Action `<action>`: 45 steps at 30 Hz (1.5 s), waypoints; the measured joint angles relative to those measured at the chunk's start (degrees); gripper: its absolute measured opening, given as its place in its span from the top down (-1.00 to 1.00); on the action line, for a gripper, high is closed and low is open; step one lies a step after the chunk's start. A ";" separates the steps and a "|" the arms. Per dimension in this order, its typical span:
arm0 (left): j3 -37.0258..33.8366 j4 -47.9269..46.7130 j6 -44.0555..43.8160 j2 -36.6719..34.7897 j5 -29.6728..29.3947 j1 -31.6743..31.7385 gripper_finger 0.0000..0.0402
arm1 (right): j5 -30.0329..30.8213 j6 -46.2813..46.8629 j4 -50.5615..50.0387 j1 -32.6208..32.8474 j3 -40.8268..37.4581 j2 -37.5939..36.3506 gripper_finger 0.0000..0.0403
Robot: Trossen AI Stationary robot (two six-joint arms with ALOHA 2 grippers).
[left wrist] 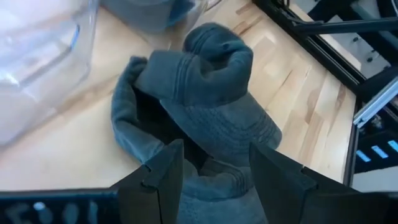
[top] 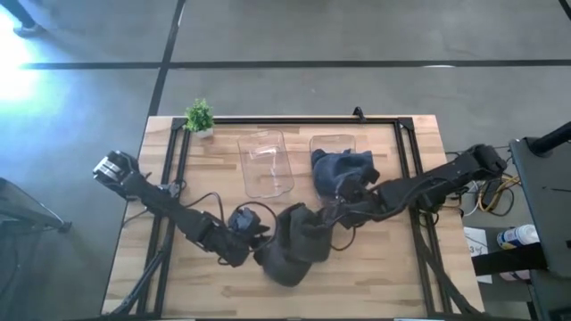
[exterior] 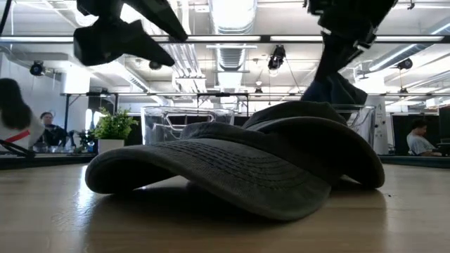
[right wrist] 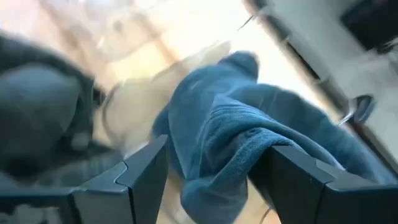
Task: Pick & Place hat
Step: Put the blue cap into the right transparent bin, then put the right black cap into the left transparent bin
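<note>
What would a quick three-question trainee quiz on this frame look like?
1. True or false: the dark grey fabric cap hangs in the air, clear of the wooden table.
2. What is the right gripper holding? A) blue fabric hat B) potted plant C) nothing
3. How many clear plastic bins stand on the table?
Key: 1 false, it lies on the table. 2 A. 3 two.
</note>
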 joint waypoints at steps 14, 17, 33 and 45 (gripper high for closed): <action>0.02 -0.40 8.30 -2.68 2.20 2.67 0.12 | -15.65 -6.84 10.20 -2.10 -0.96 -2.81 -0.18; 0.02 -0.45 8.48 -2.68 3.97 2.71 0.12 | -14.38 -7.99 8.43 -1.64 -0.36 -3.10 -0.18; 0.02 -0.32 8.20 -2.68 4.31 2.71 0.12 | -18.87 25.49 -7.78 -1.12 1.29 -8.60 -0.34; 0.04 8.38 14.77 0.65 11.47 2.80 0.12 | -24.16 19.31 4.37 10.46 0.80 -4.57 -0.57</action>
